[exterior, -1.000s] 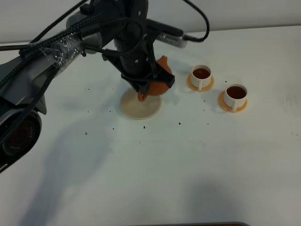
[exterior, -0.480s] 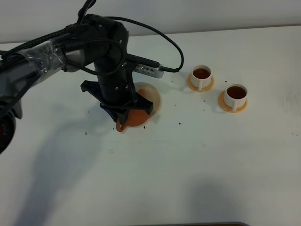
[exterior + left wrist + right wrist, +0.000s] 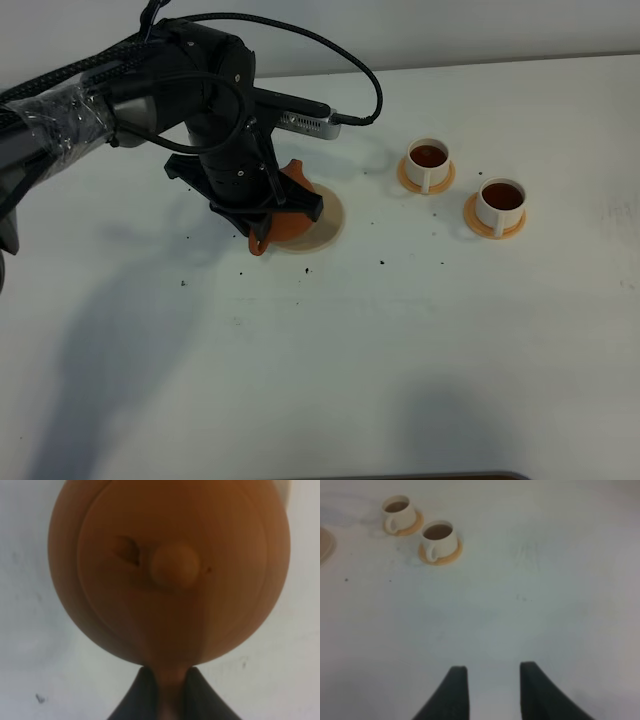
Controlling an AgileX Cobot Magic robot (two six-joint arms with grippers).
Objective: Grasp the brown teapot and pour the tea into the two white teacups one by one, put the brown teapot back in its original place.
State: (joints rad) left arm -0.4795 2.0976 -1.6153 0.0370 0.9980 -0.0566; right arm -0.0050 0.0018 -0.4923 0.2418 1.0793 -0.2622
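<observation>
A: Item one, brown teapot (image 3: 283,222). Location?

B: Over the nine o'clock side of the pale coaster (image 3: 318,220), spout pointing toward one o'clock, past the disc's rim. Whether its base rests on the disc or hangs just above it cannot be told from the high view.

A: Holder?

B: Left gripper (image 3: 170,690), clamped tight on the loop handle; the wrist view shows both dark fingers pinching the handle below the lidded body (knob centred, lid seated).

A: Item two, white teacups?

B: Two. Nearer cup (image 3: 428,162) and farther cup (image 3: 500,201), each on an orange saucer, both at roughly three o'clock from the coaster and well apart from it. Both hold dark tea, so pouring looks done; the return of the pot is the step in hand.

A: Right gripper?

B: Right gripper (image 3: 490,690), fingers parted, holding nothing, above bare table (image 3: 400,360), well clear of the cups.

A: Risks to enter?

B: One: the pot sits off-centre toward the disc's edge; released there, it could rock or tip off the rim onto the table. Two: any tea remaining could dribble from the overhanging spout if the pot tilts forward during lowering. Three: opening the fingers before the base is flat could drop it and jolt the lid.
</observation>
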